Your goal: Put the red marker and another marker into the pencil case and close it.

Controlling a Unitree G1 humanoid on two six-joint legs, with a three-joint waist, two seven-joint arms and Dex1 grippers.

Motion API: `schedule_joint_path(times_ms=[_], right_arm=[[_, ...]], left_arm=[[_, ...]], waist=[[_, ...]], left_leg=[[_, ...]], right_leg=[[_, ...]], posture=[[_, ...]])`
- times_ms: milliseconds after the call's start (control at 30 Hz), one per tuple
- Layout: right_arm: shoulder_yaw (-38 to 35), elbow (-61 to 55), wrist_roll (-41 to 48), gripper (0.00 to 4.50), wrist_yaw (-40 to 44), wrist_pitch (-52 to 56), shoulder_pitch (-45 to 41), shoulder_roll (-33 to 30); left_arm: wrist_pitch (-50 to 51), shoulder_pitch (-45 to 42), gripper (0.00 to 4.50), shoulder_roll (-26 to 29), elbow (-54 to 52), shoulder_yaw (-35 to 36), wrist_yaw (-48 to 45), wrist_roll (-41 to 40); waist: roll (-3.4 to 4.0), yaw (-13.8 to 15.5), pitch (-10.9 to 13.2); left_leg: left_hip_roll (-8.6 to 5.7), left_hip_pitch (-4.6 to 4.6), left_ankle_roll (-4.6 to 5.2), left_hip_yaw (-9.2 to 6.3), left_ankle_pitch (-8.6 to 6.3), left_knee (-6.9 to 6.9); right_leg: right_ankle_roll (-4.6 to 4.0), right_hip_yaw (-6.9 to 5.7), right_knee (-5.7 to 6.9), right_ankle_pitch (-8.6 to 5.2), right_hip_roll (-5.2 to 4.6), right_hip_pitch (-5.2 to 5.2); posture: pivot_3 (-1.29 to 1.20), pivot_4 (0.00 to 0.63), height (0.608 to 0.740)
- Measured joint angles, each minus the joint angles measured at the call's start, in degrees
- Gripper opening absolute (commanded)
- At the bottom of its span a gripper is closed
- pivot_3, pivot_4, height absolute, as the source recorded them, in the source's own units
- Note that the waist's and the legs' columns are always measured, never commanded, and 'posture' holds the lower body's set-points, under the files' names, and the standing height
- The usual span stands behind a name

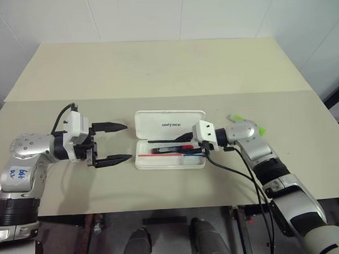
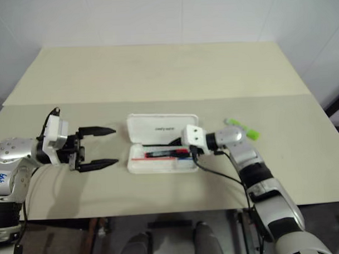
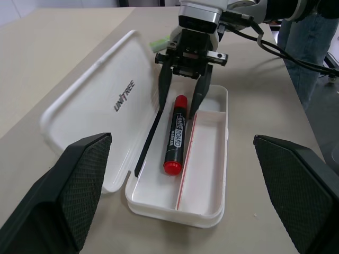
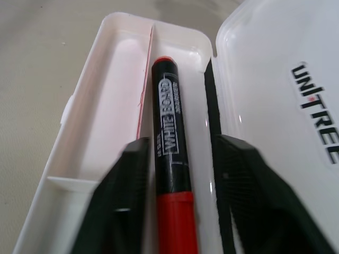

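The pencil case (image 1: 169, 125) lies open mid-table, its white lid with dark lettering flat on the far side. The red marker (image 3: 175, 135) lies lengthwise in the tray, red cap toward my right arm. My right gripper (image 1: 184, 147) reaches into the tray from the right, and its fingers (image 4: 124, 196) straddle the marker's cap end with a gap on each side, so it is open. The other marker, a lime-green highlighter (image 2: 243, 129), lies on the table behind my right wrist. Left of the case, my left gripper (image 1: 127, 142) hovers wide open, holding nothing.
A thin red stripe (image 3: 186, 159) runs along the tray beside the marker, and a slim black strip (image 3: 149, 136) lies along the hinge side. A person's legs (image 3: 310, 47) stand beyond the table's near edge. The table's far half (image 1: 156, 66) is bare.
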Motion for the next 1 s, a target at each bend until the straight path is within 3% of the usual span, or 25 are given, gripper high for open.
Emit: schedule_joint_path(times_ms=[100, 133, 233, 433, 667, 800, 1000], right_arm=[[-0.13, -0.12, 0.05, 4.26, -0.15, -0.12, -0.1, 0.69], [-0.2, -0.28, 0.14, 4.46, -0.16, 0.09, -0.11, 0.89], [-0.9, -3.62, 2.13, 4.46, 0.12, 2.71, -0.03, 0.99], [-4.99, -24.41, 12.9, 4.46, -1.15, 17.77, 4.41, 0.09], [-14.9, -43.66, 24.59, 4.46, -7.76, 35.54, 13.23, -9.11], [-21.25, -43.86, 26.64, 4.46, -9.48, 38.33, 15.03, -15.62], [-26.21, -25.59, 22.3, 4.46, -6.92, 32.52, 14.76, -23.95]], left_arm=[[0.11, -0.1, 4.5, -0.3, -0.01, -0.02, 0.1, 0.0], [0.17, -0.14, 4.5, -0.37, -0.01, -0.04, 0.11, 0.0], [0.41, -0.5, 4.5, -0.72, 0.0, -0.33, 0.12, 0.0], [0.51, -1.35, 4.5, -1.04, -0.04, -0.95, 0.22, 0.0], [0.62, -1.13, 4.5, -1.35, -1.36, -0.88, 0.68, -0.06], [0.86, -1.15, 4.5, -2.37, -1.65, -1.0, 1.09, -0.2], [2.26, -1.83, 4.5, -3.12, -1.72, -1.21, 1.29, -0.6]], waist=[[0.0, -0.22, 0.0], [0.0, -0.27, 0.0], [0.01, -0.34, 0.01], [0.01, 0.09, 0.0], [0.0, 0.88, 0.0], [0.01, 0.9, 0.01], [0.0, 0.52, 0.01]], left_leg=[[0.0, 0.01, 0.0, 0.0, 0.0, 0.0], [0.0, 0.01, 0.0, 0.0, 0.0, 0.0], [0.0, 0.0, -0.01, 0.0, 0.0, 0.0], [0.0, 0.0, -0.01, -0.07, 0.0, -0.01], [-0.02, -0.05, -0.01, -0.09, -0.01, 0.02], [-0.02, -0.03, -0.01, -0.07, 0.0, 0.02], [-0.01, -0.03, 0.02, -0.02, -0.01, -0.02]], right_leg=[[0.0, 0.0, 0.02, 0.0, 0.0, 0.0], [0.0, 0.0, 0.03, 0.0, 0.0, 0.0], [0.0, 0.0, 0.04, 0.0, 0.0, -0.01], [-0.03, -0.03, 0.22, -0.06, 0.0, -0.02], [-0.06, -0.04, -0.05, -0.09, -0.03, 0.02], [-0.18, -0.04, -0.13, -0.14, -0.03, 0.04], [-0.24, -0.03, -0.27, -0.15, -0.03, 0.08]], posture=[[0.0, 0.15, 0.74], [0.0, 0.15, 0.74], [0.0, 0.15, 0.74], [0.0, 0.15, 0.74], [0.0, 0.15, 0.74], [0.0, 0.15, 0.74], [0.0, 0.15, 0.74]])
